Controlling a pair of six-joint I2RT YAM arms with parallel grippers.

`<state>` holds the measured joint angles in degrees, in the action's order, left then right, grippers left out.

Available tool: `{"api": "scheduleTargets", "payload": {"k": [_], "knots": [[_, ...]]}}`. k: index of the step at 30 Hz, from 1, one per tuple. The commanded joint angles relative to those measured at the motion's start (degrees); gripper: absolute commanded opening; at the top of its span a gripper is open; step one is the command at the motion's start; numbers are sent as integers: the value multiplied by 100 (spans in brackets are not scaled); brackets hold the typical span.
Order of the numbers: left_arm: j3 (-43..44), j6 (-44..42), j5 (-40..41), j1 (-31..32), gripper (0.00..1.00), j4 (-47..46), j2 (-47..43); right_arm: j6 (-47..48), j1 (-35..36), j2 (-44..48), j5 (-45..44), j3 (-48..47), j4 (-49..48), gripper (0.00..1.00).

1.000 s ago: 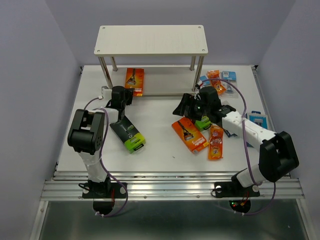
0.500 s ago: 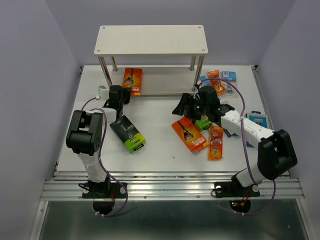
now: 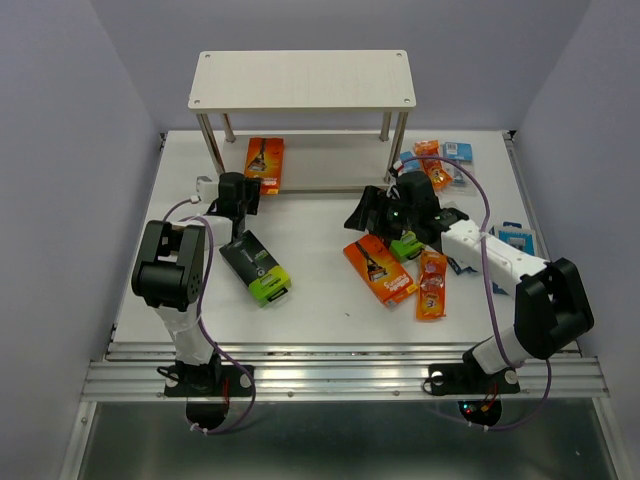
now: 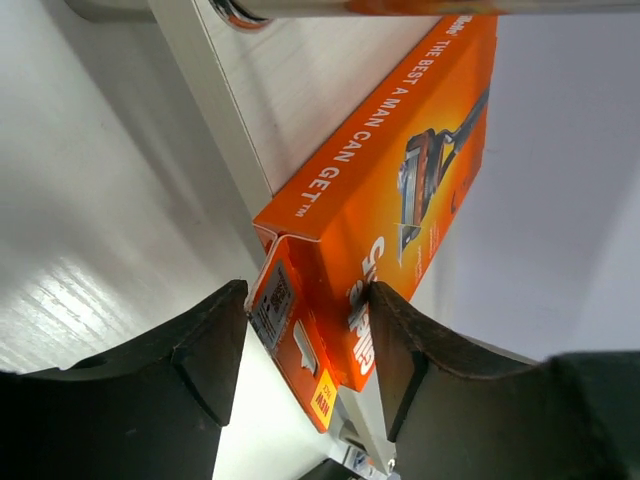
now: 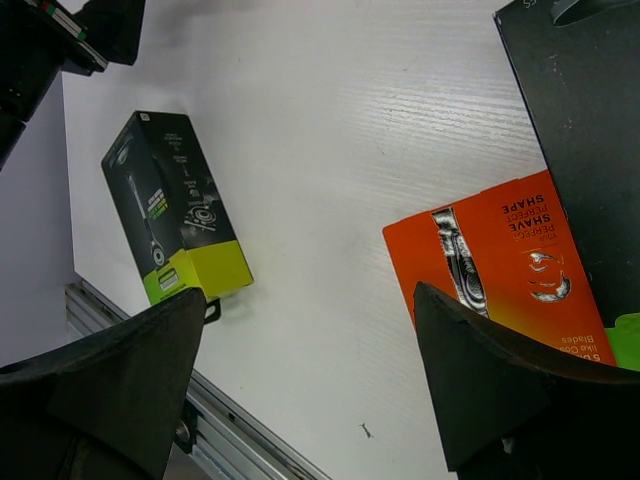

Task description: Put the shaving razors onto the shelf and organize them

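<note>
1. On the lower board [image 3: 330, 165] of the shelf [image 3: 300, 80], at its left end, one orange pack [image 3: 266, 163] lay flat. Its near end stuck out over the board's front edge toward the arms.
2. We judged that it lay lengthwise, front to back, so that other packs could be lined up beside it. It looked placed but not yet pushed fully in.
3. The left jaws straddled that near end, with one of the fingers [image 4: 190, 350] close against each side of the pack [image 4: 390, 200]. We could not tell whether they were clamped on it or had let go.
4. The left arm [image 3: 175, 265] reached forward from its base with the elbow raised. Its wrist was held low, level with the lower board and pointing into the shelf.
5. The other razors lay on the surface [image 3: 320, 320]:
   - a black-and-green box [image 3: 258, 268] just behind the left wrist;
   - a second orange pack [image 3: 380, 268] and a flat orange pack [image 3: 432, 285] near the right arm [image 3: 500, 260];
   - blue cards [image 3: 457, 150] by the shelf's right posts.
6. The right arm bent inward across the middle. The right jaws stood wide apart with nothing between them, hovering over bare surface between the black-and-green box [image 5: 175, 205] and the second orange pack [image 5: 500, 260]. We judged it was poised for the next pick.
</note>
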<state>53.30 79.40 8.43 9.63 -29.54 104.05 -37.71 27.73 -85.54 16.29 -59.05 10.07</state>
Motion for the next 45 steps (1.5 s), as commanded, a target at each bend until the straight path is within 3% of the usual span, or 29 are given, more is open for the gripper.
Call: {"api": "scheduleTargets", "payload": {"k": [1,16,22,25,26,38,40,45], "knots": [[75,-65,89,-22,65,185,-306,71,-39,-16,5,-256,-92,90],[119,-372,-438,-14,71,265,-552,255,-39,72,-21,-169,-84,92],[76,-653,-631,74,83,352,-815,667,-39,-59,-178,-344,292,100],[-29,-793,-719,118,99,554,-1070,871,-39,-16,-389,-397,435,100],[-74,-855,-772,136,99,615,-1149,897,-39,2,-451,-380,505,100],[-1225,-1532,-1036,1014,99,1968,-2995,933,-39,748,-1603,313,1655,100],[-1287,-1821,-1088,1198,99,2206,-3171,731,-39,986,-1988,533,1823,100],[-1120,-2261,-1378,2005,99,2549,-2979,20,-39,1416,-2016,1254,2184,100]]}}
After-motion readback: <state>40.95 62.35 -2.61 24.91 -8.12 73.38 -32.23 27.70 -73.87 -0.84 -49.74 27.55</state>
